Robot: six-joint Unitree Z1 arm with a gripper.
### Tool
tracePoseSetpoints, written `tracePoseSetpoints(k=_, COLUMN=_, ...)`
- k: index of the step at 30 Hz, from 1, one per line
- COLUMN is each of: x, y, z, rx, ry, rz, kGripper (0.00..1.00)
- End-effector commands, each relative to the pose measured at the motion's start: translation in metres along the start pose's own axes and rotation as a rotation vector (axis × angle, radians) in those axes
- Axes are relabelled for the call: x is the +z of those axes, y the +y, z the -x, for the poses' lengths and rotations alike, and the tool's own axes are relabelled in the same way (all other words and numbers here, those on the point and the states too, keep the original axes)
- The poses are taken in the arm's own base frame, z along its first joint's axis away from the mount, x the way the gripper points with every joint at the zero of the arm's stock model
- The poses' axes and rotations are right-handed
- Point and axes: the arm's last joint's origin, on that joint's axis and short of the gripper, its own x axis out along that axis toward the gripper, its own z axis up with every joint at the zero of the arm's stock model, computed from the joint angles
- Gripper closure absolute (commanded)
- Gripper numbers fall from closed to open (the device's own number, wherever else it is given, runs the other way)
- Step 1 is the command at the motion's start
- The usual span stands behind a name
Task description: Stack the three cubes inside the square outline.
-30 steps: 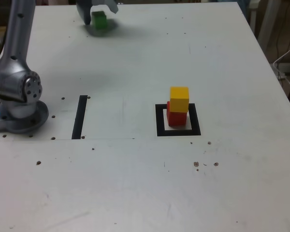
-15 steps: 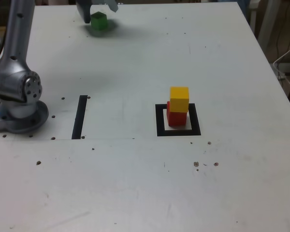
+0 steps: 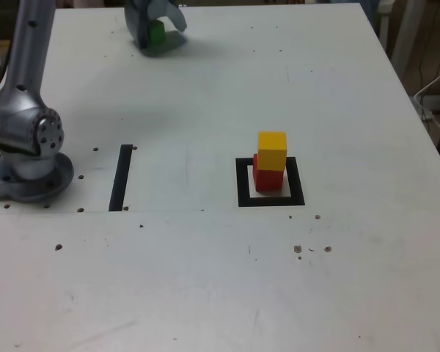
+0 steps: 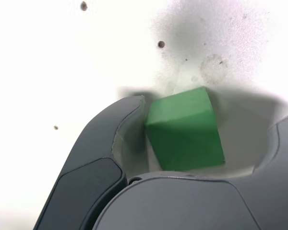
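White and scuffed, the bench [image 3: 205, 279] runs across the exterior view, its far edge near the top and its right edge slanting down past a loose white cable [image 3: 433, 110]. Dark specks dot its surface. Toward the near-left part of the exterior view, but well back from the bench's near edge, stands the arm's round base [image 3: 33, 176], and a straight black strip [image 3: 121, 177] lies flat between it and the square outline [image 3: 296, 182]. On the white centre of that outline sits the red cube [image 3: 268, 180], with the yellow cube [image 3: 272, 150] stacked on top of it. Only the exterior view shows this stack, the outline and the strip.

Close to the bench's far edge, toward its far-left corner, the end effector [image 3: 160, 23] reaches over the green cube [image 3: 156, 34]. From the exterior view the cube is mostly covered by the grey jaws, so their spacing is hard to read there. The wrist view clears this up: the jaws are spread, with the cube between them and nearer to one jaw than to the other. A wide strip of shaded bench separates the cube from the farther jaw; whether the nearer one touches it, I cannot tell. That view also shows the cube turned at an angle, its faces in lighter and darker green, and small dark holes in the bench beside it.
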Motion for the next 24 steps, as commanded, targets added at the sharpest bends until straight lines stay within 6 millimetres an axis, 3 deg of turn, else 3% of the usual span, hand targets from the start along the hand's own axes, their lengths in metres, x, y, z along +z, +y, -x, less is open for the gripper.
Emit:
tracePoseSetpoints(k=1, x=0.0002, y=0.0005, z=-0.0002, rx=0.001, ry=-0.004, rz=0.001, kGripper=0.17)
tracePoseSetpoints(k=10, x=-0.0014, y=0.0034, z=0.0035, rx=0.01, ry=-0.017, rz=0.011, kGripper=0.21)
tracePoseSetpoints(k=24, x=-0.0029, y=0.0056, z=0.006, rx=0.032, ry=-0.029, rz=0.025, kGripper=0.43)
